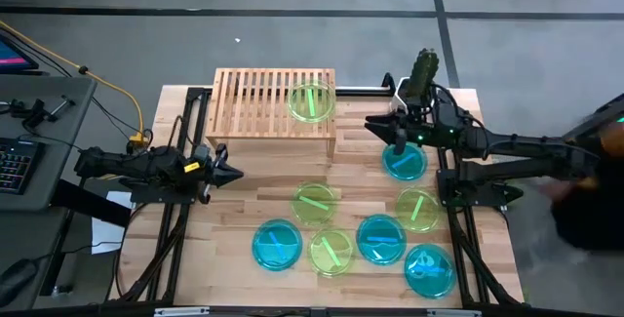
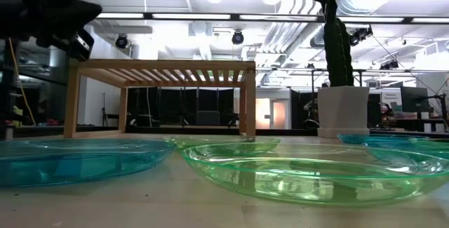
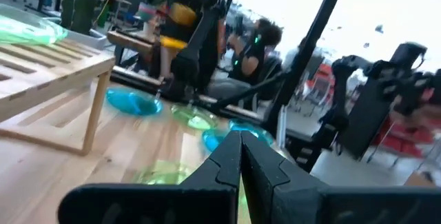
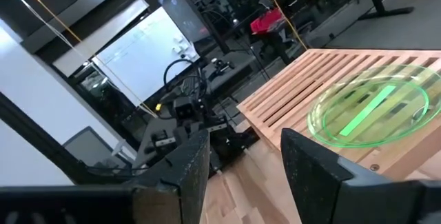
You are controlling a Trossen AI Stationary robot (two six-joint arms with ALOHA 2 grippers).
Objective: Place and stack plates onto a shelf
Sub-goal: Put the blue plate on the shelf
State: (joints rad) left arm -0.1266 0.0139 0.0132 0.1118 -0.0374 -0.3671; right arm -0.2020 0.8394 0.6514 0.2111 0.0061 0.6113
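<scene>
The shelf (image 1: 273, 102) was a low rack of light wood with slats on top. One yellow-green plate (image 1: 312, 100) lay flat on its right end. Seven more plates lay flat on the surface. A blue plate (image 1: 404, 161) sat right of the shelf. Three yellow-green plates (image 1: 315, 203) and three blue plates (image 1: 278, 245) sat close together in front.

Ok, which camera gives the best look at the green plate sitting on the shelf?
The right wrist view: the plate shows clearly at its right edge, flat on the shelf slats. The high view shows it small, the left wrist view only an edge, the low view nothing.
</scene>
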